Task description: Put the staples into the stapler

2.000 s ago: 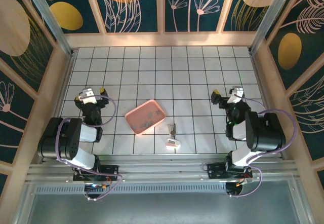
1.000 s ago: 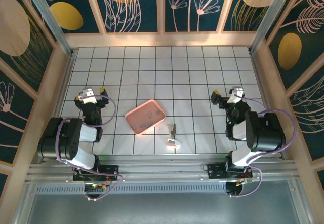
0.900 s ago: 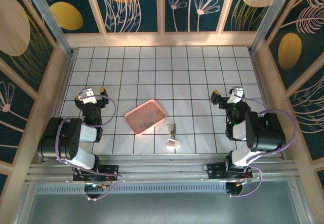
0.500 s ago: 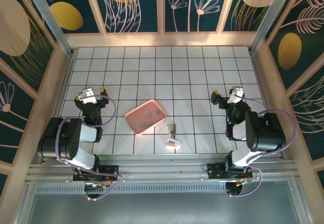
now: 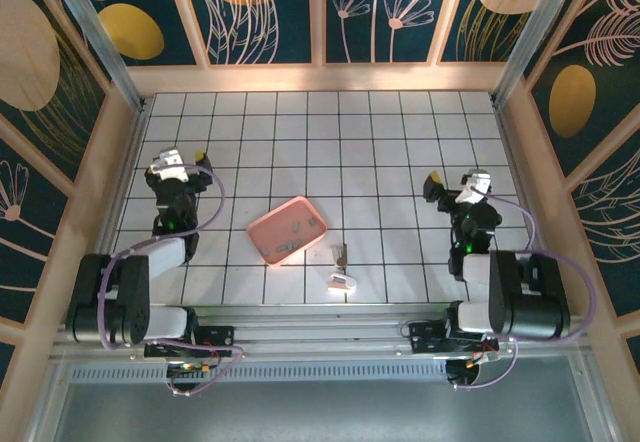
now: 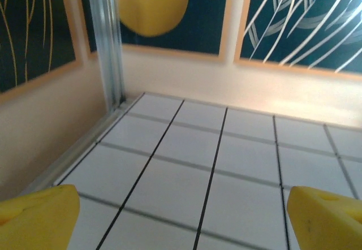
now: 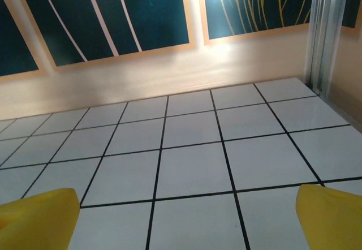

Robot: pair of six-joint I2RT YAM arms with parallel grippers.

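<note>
White tiles [image 5: 400, 162] are seen under the pink tray [image 5: 265, 230], where the staples [image 5: 284, 247] are laid. Left gripper [image 6: 181, 222] and right gripper [image 7: 186, 222] are held open and empty. The staples, judged light and brittle, should be pinched by the long sides.

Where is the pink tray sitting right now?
In the top view the pink tray lies on the tiled table, slightly left of centre and toward the near edge. The small pale block sits just right of it, nearer still.

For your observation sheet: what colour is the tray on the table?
The tray is pink, clearest in the top view.
</note>
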